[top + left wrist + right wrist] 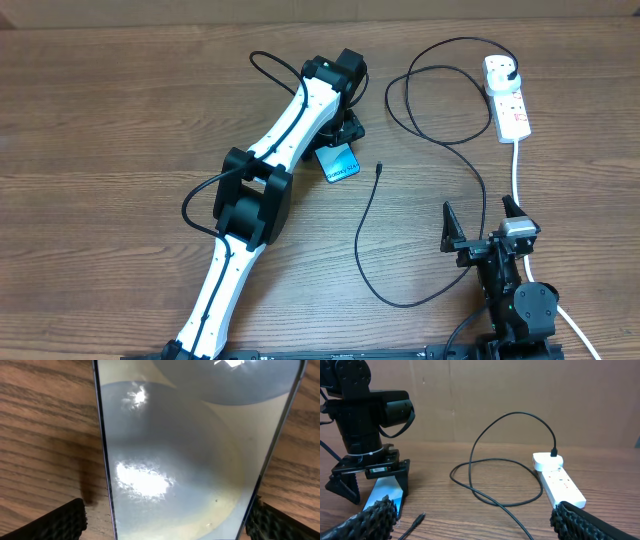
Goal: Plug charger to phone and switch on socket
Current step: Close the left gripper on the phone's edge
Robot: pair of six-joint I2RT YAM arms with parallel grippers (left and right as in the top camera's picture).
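The phone lies on the wooden table with its teal screen up, and it fills the left wrist view. My left gripper is open and hangs low over the phone's far end, one finger on either side. There is a gap at the left finger. The charger's black connector tip lies loose just right of the phone, also in the right wrist view. Its cable loops round to a black plug in the white socket. My right gripper is open and empty at the front right.
The socket's thick white lead runs down the right side past my right arm. The black cable forms a loop left of the socket. My left arm lies diagonally across the table's left half.
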